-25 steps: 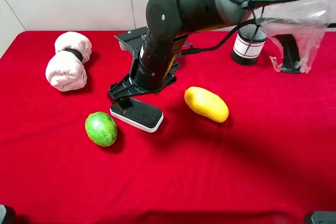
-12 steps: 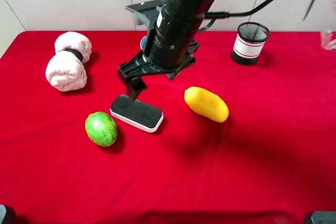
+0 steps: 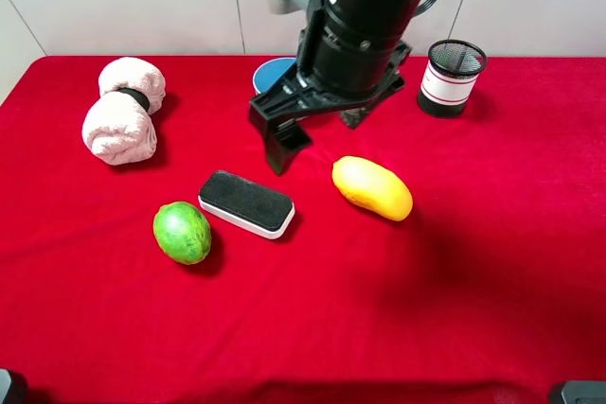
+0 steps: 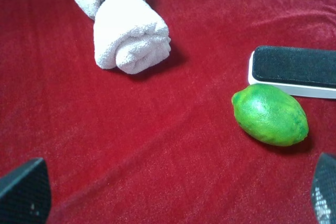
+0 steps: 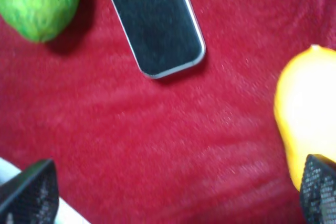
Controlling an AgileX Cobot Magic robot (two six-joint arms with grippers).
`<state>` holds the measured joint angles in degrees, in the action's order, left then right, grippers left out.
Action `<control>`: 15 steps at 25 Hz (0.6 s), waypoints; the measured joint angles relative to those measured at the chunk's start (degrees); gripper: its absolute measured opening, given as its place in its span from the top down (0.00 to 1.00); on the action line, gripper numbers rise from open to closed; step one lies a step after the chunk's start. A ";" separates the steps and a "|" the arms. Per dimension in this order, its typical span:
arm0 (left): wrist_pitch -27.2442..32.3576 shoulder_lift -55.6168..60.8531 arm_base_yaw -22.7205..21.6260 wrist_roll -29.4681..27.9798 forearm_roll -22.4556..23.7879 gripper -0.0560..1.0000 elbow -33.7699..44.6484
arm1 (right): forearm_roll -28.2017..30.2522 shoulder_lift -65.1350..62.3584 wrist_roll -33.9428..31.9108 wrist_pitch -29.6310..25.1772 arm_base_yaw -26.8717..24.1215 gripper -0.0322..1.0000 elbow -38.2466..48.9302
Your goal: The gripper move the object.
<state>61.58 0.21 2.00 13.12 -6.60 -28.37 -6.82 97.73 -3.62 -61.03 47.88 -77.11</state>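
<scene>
The board eraser [image 3: 246, 202] lies flat on the red cloth [image 3: 454, 309], left of centre in the high frame, between the green fruit [image 3: 182, 232] and the yellow mango [image 3: 372, 187]. The right gripper [image 3: 315, 131] hangs just up-frame of it, jaws spread and empty; the left gripper [image 4: 173, 195] likewise gapes, holding nothing

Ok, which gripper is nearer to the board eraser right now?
Right. The right gripper hangs just above and behind the board eraser, jaws open, not touching it. The left gripper is farther off, jaws open, with the green fruit lying between it and the board eraser.
</scene>
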 joint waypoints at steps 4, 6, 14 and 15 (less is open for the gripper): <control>0.00 0.00 0.00 0.00 0.00 0.02 0.00 | 1.69 -2.85 0.00 -4.04 0.00 0.30 -0.11; 0.00 0.00 0.00 0.00 0.00 0.02 0.00 | 2.21 -4.29 0.00 -6.40 0.00 0.30 -0.11; 0.00 0.00 0.00 0.00 0.00 0.02 0.00 | 2.98 -11.13 0.00 -8.52 0.00 0.30 -0.11; 0.00 0.00 0.00 0.00 0.00 0.02 0.00 | 2.98 -12.23 0.00 -8.52 0.00 0.30 -0.11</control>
<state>61.58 0.21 2.00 13.12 -6.60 -28.37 -3.84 85.50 -3.62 -69.55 47.88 -77.22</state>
